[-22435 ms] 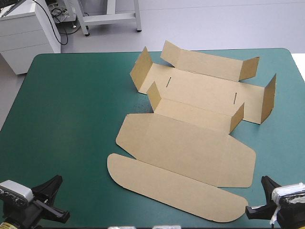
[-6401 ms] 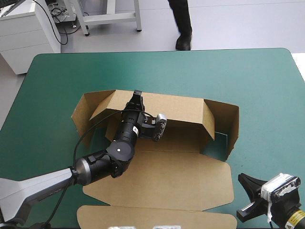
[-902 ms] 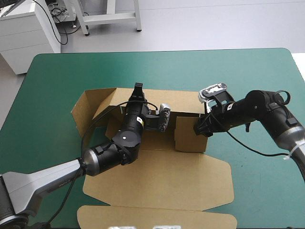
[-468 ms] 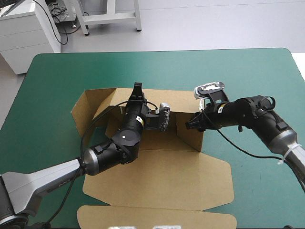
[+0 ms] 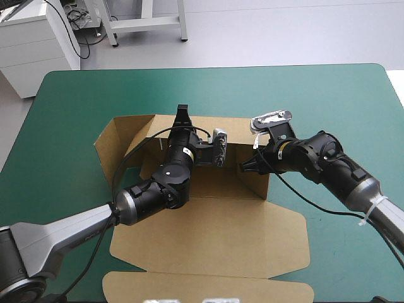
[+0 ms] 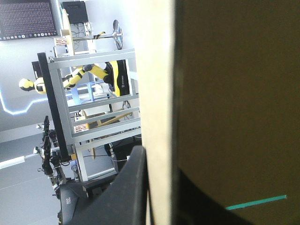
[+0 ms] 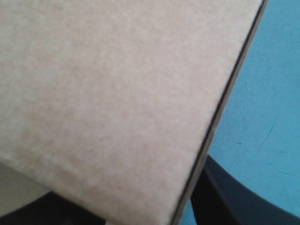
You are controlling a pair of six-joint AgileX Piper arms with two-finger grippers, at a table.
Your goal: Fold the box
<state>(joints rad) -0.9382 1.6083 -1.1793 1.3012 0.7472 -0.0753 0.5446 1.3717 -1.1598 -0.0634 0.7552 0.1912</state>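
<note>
Roughly midway, going by how the box [image 5: 208,227] sits on the middle of the teal-green cover [image 5: 69,113], partly stood up. Off to the outer side of the left gripper [image 5: 183,112], the left end flap [image 5: 117,142] is raised but splays outward, not turned in or tucked. The left gripper is at the top edge of the back wall [image 5: 240,131], and its wrist view shows the board edge running up between the black fingers [image 6: 124,192], one on each face, so it is clamped on that wall and holding it upright. Under and behind this arm the box floor [image 5: 218,183] shows only in part. I cannot tell if a front wall is up there. Next across, the right gripper [image 5: 243,166] is at the right end wall [image 5: 257,180], which stands turned inward toward the floor. In its wrist view the board fills the space ahead, with one black finger by the outer face on the cover side and dark shape low on the other face, so it reads as closing on that wall, sheet between. Nearer the robot than both grippers, the lid panel lies flat, its tuck strip [image 5: 208,287] flat too. Done, as I judge it: back wall up, right end folded in. Left: bring the left flap in, lock the end walls down, and the front side if it is not yet raised. The lid is flat.
</note>
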